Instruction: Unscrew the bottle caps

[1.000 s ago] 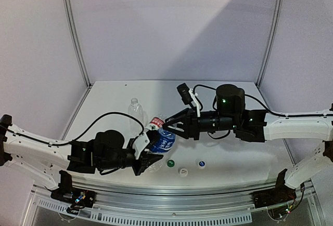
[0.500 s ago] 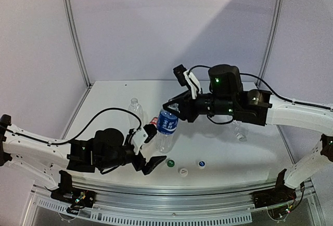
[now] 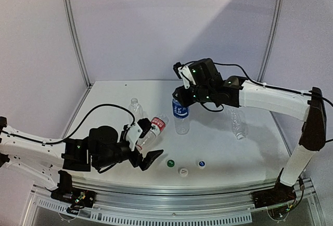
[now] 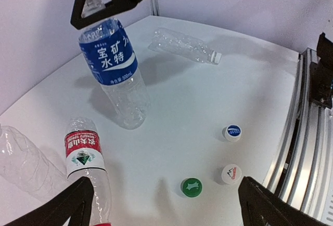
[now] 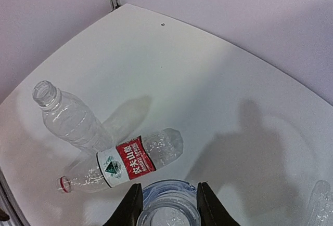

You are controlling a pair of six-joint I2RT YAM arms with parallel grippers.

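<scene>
Right fingers clamp the neck of the upright blue-labelled clear plastic bottle, frame centre; left fingers spread wide, lower left.

The tabletop is plain white and the walls are pale lilac. At the centre of the top view, the blue-labelled bottle is clear plastic with a deep blue band carrying white characters and a white swoosh. Left of it, the red-labelled bottle is also clear. Its label is red above and white below, with a dark green emblem, and a thin red ring circles the neck. The upright bare bottle further left and the lying bare bottle at right are colourless. At lower centre are the green cap with a pale mark, the white cap with a red mark, and the blue cap, which is white-rimmed. Both arms are white with black joints and black jaws.
</scene>
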